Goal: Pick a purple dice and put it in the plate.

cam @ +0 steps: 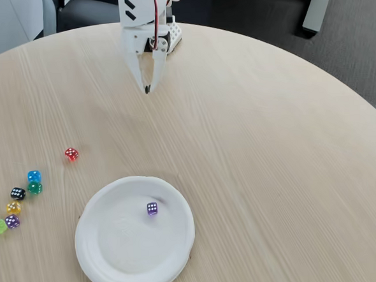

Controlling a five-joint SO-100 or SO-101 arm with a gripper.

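Resting inside the plate, toward two o'clock of its centre: the purple dice, judged delivered. Gripper, twelve o'clock of the plate, well apart, fingers nearly together, holding nothing. Second purple die among spares at nine o'clock.

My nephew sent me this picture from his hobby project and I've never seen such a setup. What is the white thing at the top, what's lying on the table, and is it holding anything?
The white thing is a small robot arm; its gripper, two fingers meeting at a point, hangs above the round wooden table with its tips together and nothing between them. One fixed camera looks down at the table from the near side. A white plate lies at the front with a purple dice inside it. To the left in this view lie a red die and a cluster of coloured dice, among them a second purple die.
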